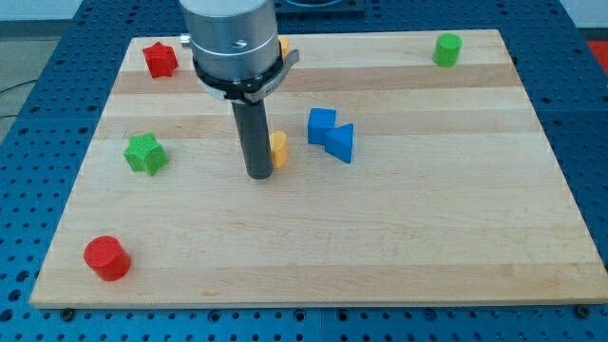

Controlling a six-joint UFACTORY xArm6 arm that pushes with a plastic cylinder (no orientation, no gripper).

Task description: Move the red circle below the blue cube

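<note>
1. Where my tip (259, 175) rests on the worktop (408, 237), a yellow block (279, 149) touches its right side.
2. The red circle (105, 257), a short glossy cylinder, sits well down-left of my tip.
3. The blue cube (322, 124) lies right, touching a blue triangle (341, 142).
4. There is no claw.

red star (161, 59), green star (145, 153), perhaps green cylinder (447, 49)

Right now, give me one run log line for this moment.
my tip: beside yellow block | red circle: board's bottom left, untouched | blue cube: centre, against blue triangle
</note>
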